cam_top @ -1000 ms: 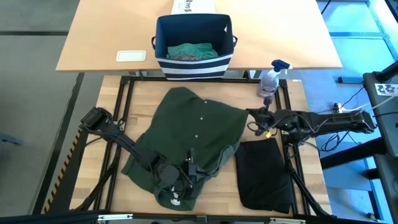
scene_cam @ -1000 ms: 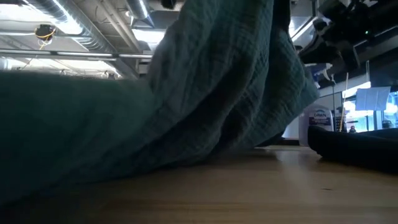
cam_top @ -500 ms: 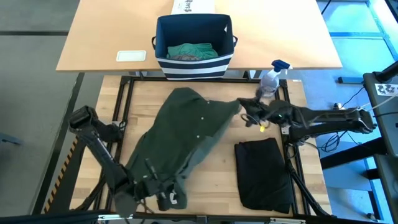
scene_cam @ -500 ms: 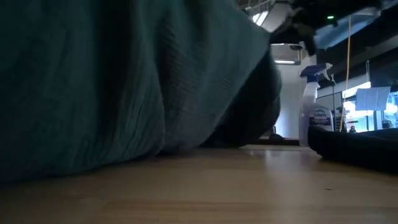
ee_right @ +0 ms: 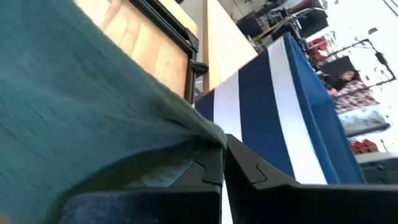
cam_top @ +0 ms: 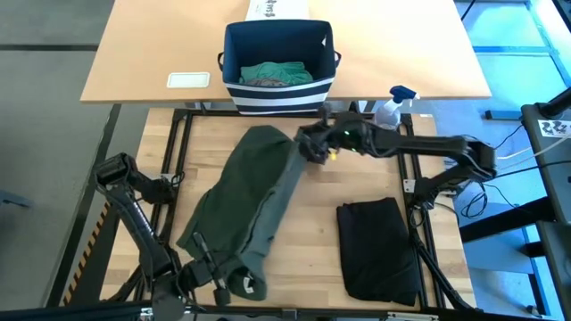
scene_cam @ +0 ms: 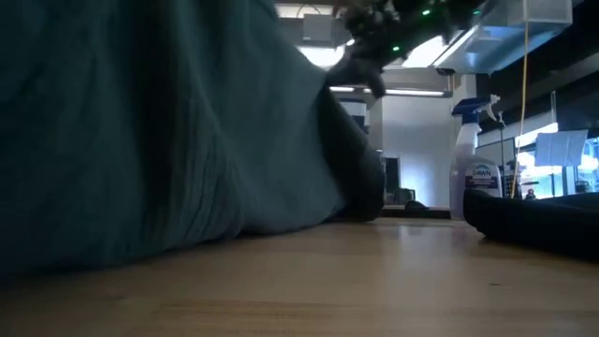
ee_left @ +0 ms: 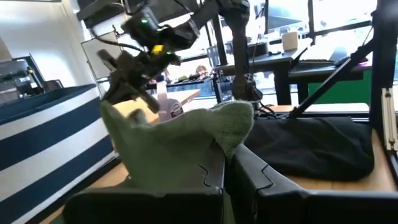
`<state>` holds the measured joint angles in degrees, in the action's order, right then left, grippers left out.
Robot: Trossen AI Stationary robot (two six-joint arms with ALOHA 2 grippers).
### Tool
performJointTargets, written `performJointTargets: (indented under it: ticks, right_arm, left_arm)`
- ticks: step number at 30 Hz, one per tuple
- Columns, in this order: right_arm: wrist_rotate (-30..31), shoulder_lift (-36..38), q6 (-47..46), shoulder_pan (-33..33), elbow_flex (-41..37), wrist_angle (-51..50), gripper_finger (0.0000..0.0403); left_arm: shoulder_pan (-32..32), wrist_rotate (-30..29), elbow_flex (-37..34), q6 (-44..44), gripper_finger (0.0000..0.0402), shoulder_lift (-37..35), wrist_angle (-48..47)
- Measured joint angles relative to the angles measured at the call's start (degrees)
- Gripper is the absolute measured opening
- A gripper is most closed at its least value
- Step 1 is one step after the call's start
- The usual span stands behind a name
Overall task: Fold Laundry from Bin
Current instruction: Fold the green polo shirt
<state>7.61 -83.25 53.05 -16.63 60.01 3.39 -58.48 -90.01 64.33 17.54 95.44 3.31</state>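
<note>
A dark green shirt (cam_top: 254,201) hangs in a long slanting strip over the wooden table (cam_top: 312,232), and fills the left of the low view (scene_cam: 140,122). My left gripper (cam_top: 234,281) is shut on its near end by the table's front edge. My right gripper (cam_top: 306,150) is shut on its far right edge, held above the table. A folded black garment (cam_top: 379,250) lies flat at the right. The navy striped bin (cam_top: 278,89) stands beyond the far edge with a teal-green garment (cam_top: 277,71) inside. My left gripper pinches a bunched fold of the shirt's near end (ee_left: 233,124) between its two shut fingers, coming level from the table's left. The cloth stands up above the fingertips; the rest of the shirt hangs between my grippers, its lower part on the table. My right gripper pinches the shirt's far right edge (ee_right: 205,134) between its two shut fingers, coming level from the table's right. That edge is lifted clear, and the cloth slopes down from the fingers (scene_cam: 360,70) onto the table.
A spray bottle (cam_top: 390,109) stands at the table's far right corner, close behind my right arm. A white printed box (cam_top: 277,9) stands behind the bin, and a white card (cam_top: 187,80) lies on the far desk. Bare wood shows between the shirt and the black garment.
My right gripper has gone toward the table's left and far edge with the shirt's right edge, folding that side over, so the shirt is now a narrow strip. My left gripper has drawn the near end toward the table's left edge.
</note>
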Motion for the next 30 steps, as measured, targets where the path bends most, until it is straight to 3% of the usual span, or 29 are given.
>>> performJointTargets:
  ticks: [5, 10, 14, 21, 26, 30]
  right_arm:
    - [-4.75, -5.54, -0.08, -2.46, 4.42, -0.01, 0.0000]
    - [-6.52, -6.77, -0.54, -2.55, 4.59, -0.56, 0.0000]
    - [-7.71, -6.77, -1.78, -1.67, 4.59, -0.19, 0.0000]
    - [-8.74, -7.63, -1.54, -1.79, 4.57, 3.61, 0.0000]
    - [-9.37, -10.32, -0.16, -1.77, 4.54, 10.12, 0.0000]
    - [-10.60, -14.25, 0.00, -1.77, 4.58, 13.84, 0.0000]
  left_arm:
    - [0.39, 2.81, -2.18, 17.96, 0.0000, 0.00, -12.72]
    - [4.12, 16.52, -5.97, 43.99, 0.0000, 0.00, -30.13]
    - [7.01, 24.11, -7.75, 50.64, 0.0000, -1.53, -40.11]
    - [2.34, 27.51, -7.93, 69.09, 0.0000, -9.22, -60.31]
    - [0.71, 45.39, -7.93, 83.72, 0.0000, -9.93, -74.16]
    - [0.04, 58.63, -7.95, 87.73, 0.0000, -9.64, -79.08]
